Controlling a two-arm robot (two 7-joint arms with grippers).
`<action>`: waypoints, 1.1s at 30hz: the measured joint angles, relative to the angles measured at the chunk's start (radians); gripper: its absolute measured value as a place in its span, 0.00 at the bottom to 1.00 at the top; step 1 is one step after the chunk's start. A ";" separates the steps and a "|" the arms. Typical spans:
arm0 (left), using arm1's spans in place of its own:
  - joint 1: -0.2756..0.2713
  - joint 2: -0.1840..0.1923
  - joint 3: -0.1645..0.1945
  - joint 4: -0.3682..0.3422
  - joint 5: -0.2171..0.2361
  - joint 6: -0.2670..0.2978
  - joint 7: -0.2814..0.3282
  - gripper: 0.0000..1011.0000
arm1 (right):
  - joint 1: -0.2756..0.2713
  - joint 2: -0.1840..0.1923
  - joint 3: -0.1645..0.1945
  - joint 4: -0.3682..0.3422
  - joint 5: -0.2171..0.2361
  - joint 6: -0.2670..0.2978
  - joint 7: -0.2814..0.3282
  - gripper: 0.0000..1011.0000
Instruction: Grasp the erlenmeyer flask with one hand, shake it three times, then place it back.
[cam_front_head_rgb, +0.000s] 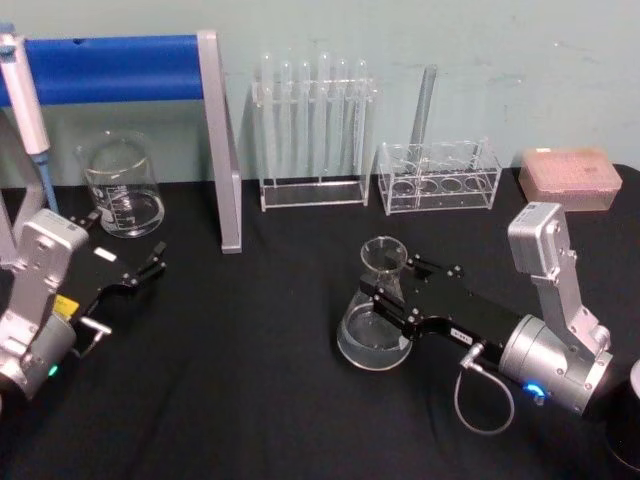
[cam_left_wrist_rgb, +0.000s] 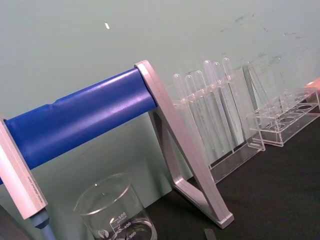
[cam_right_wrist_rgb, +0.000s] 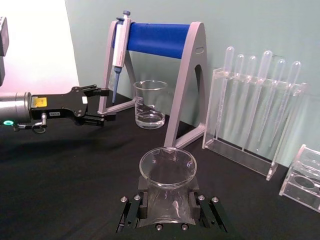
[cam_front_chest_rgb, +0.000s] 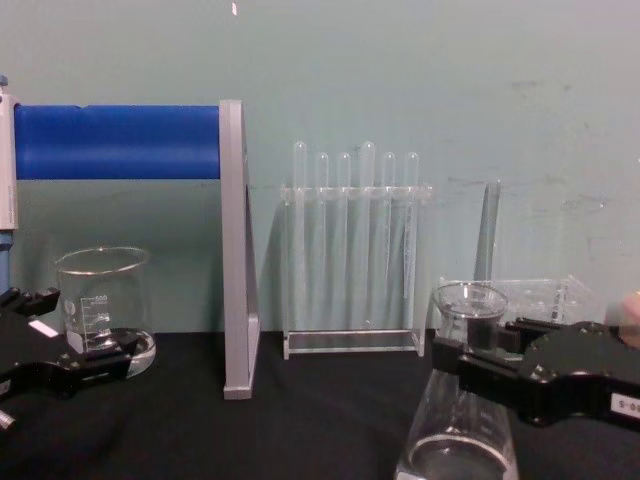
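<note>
The right gripper (cam_front_head_rgb: 385, 283) has its two black fingers (cam_front_head_rgb: 395, 310) closed on the neck of the erlenmeyer flask (cam_front_head_rgb: 370, 335), one on the near side and one on the far side, just under the flared rim. In the right wrist view the jaws press against the glass on both sides, with the open mouth of the flask standing above them. The flask is right of centre on the black-covered table (cam_front_head_rgb: 260, 400), wide base down and neck up. I cannot tell whether the base rests on the cloth or hangs just above it. The gripper's black body runs back to the right and toward the near edge, to a silver wrist with a small blue light.

Well apart on the left side, the left gripper (cam_front_head_rgb: 152, 263) sits low over the table with its fingers apart and nothing between them. It points toward the far right, near a glass beaker (cam_front_head_rgb: 122, 187).

The beaker stands at the far left under a stand (cam_front_head_rgb: 222, 150) with a blue crossbar, and a pipette (cam_front_head_rgb: 25, 100) hangs from that stand. Along the far edge to the right come a clear rack of test tubes (cam_front_head_rgb: 313, 130), then a lower clear rack (cam_front_head_rgb: 438, 178) holding a single tube, then a pink box (cam_front_head_rgb: 570, 178) at the far right.
</note>
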 joint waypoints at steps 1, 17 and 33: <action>0.000 0.000 0.000 0.000 0.000 0.000 0.000 0.99 | 0.002 0.002 -0.004 0.003 0.002 -0.001 0.003 0.44; 0.000 0.000 0.000 0.000 0.000 0.000 0.000 0.99 | 0.023 0.014 -0.033 0.037 0.010 -0.015 0.025 0.44; 0.000 0.000 0.000 0.000 0.000 0.000 0.000 0.99 | 0.028 0.019 -0.045 0.047 0.012 -0.013 0.023 0.44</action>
